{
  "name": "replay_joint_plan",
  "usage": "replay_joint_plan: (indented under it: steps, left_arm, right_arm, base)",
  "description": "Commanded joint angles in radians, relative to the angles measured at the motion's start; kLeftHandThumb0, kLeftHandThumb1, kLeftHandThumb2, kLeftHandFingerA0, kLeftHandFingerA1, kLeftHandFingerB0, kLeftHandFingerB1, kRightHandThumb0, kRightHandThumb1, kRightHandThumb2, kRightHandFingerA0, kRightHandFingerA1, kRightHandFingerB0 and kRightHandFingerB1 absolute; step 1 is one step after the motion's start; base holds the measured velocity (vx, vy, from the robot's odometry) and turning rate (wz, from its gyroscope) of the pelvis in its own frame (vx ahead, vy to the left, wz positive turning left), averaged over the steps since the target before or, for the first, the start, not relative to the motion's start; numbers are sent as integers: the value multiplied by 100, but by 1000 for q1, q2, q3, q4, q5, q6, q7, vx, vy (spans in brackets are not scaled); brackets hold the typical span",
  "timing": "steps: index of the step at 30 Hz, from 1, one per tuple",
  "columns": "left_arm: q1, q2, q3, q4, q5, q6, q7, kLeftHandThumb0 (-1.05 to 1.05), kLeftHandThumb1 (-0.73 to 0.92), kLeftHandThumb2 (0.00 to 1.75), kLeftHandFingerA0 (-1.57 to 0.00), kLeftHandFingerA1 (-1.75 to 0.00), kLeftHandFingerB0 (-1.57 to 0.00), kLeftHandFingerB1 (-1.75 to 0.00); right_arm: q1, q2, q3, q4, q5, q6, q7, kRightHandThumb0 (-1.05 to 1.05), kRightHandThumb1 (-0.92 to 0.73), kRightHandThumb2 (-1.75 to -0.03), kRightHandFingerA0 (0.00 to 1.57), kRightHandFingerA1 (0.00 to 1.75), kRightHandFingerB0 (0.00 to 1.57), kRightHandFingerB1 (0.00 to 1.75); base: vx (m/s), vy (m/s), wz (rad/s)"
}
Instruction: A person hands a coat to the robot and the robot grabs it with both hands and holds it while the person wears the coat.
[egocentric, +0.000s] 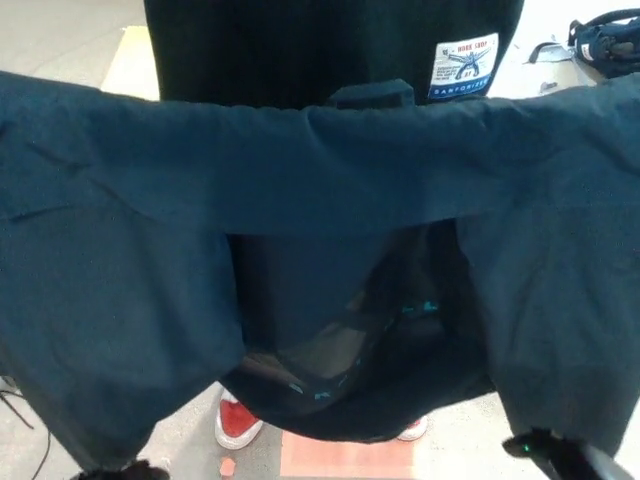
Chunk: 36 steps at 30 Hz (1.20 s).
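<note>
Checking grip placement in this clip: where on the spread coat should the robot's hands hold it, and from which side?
Hold the coat at the two outer ends of its upper edge, one hand per side, coming from the robot's side. It hangs spread wide, open in the middle, the person close behind it; a middle grip would probably block them. The hands show only partly here.

The coat (320, 180) hides most of the person (330, 50)
</note>
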Motion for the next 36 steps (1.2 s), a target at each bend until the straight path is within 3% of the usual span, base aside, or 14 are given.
replay_joint_plan:
  steps: [1, 7, 8, 9, 10, 12, 17, 18, 22, 24, 27, 34, 35, 36]
  left_arm:
    - [35, 158, -100, -173, 250, -256, 390, -25, 73, 62, -80, -44, -60, -39]
    - [276, 292, -15, -624, 254, -320, 323, -29, 75, 63, -79, -45, -64, -39]
    - [383, 337, 31, -772, 247, -368, 306, -30, 61, 94, -75, -66, -58, -58]
    - [421, 350, 46, -820, 241, -381, 296, -28, 75, 63, -82, -46, -68, -41]
    - [454, 359, 60, -858, 235, -391, 286, -28, 75, 63, -82, -46, -68, -41]
    - [556, 398, 128, -998, 221, -447, 268, -29, 61, 92, -77, -66, -61, -59]
    - [691, 407, 271, -1205, 210, -528, 264, -31, 57, 86, -83, -67, -68, -60]
    - [698, 401, 329, -1251, 232, -576, 302, -17, 63, 58, -93, -51, -82, -49]
    - [714, 360, 424, -1339, 188, -663, 300, -22, 62, 58, -96, -53, -86, -51]
    - [698, 326, 491, -1420, 142, -733, 292, -31, 46, 80, -101, -75, -84, -69]
    - [703, 271, 562, -1519, 127, -765, 294, -34, 36, 76, -119, -85, -95, -75]
    - [788, 220, 701, -1735, -54, -828, 195, -46, 33, 80, -119, -88, -98, -79]
    - [834, 210, 739, -1793, -108, -818, 173, -29, 43, 54, -135, -69, -111, -68]
    - [867, 208, 787, -1842, -167, -818, 153, -26, 40, 52, -134, -71, -112, -70]
  right_arm:
    - [172, -156, -52, -319, -77, -309, -175, 2, -73, -61, 98, 62, 69, 52]
    - [415, -219, -143, -573, -86, -401, -216, 1, -75, -62, 99, 59, 71, 56]
    - [516, -236, -172, -645, -84, -453, -223, -2, -77, -62, 98, 59, 70, 56]
    - [552, -237, -182, -671, -80, -467, -221, -1, -76, -61, 99, 60, 70, 57]
    - [582, -236, -189, -693, -75, -478, -217, -1, -76, -61, 99, 60, 70, 57]
    - [670, -234, -228, -769, -43, -552, -207, 0, -74, -61, 98, 63, 70, 58]
    - [766, -190, -311, -948, -32, -636, -222, 0, -70, -60, 96, 68, 75, 61]
    - [783, -168, -344, -1030, -26, -648, -221, 2, -72, -60, 93, 64, 78, 63]
    - [781, -114, -394, -1153, -8, -682, -230, 6, -69, -60, 94, 66, 84, 66]
    - [716, -86, -410, -1223, 57, -717, -226, 11, -63, -72, 101, 78, 90, 77]
    - [676, -71, -424, -1306, 134, -713, -203, 1, -59, -78, 104, 81, 88, 79]
    - [582, -66, -486, -1422, 278, -691, -164, -3, -48, -94, 106, 82, 89, 82]
    - [553, -68, -503, -1435, 306, -690, -165, -5, -44, -98, 108, 82, 90, 83]
    - [527, -70, -517, -1446, 331, -684, -164, -16, -51, -90, 111, 83, 88, 83]
  base:
    - [0, 0, 0]
    - [0, 0, 0]
    - [0, 0, 0]
    - [0, 0, 0]
    - [0, 0, 0]
    - [0, 0, 0]
    - [0, 0, 0]
    - [0, 0, 0]
    - [0, 0, 0]
    - [0, 0, 0]
    - [0, 0, 0]
    - [0, 0, 0]
    - [0, 0, 0]
    - [0, 0, 0]
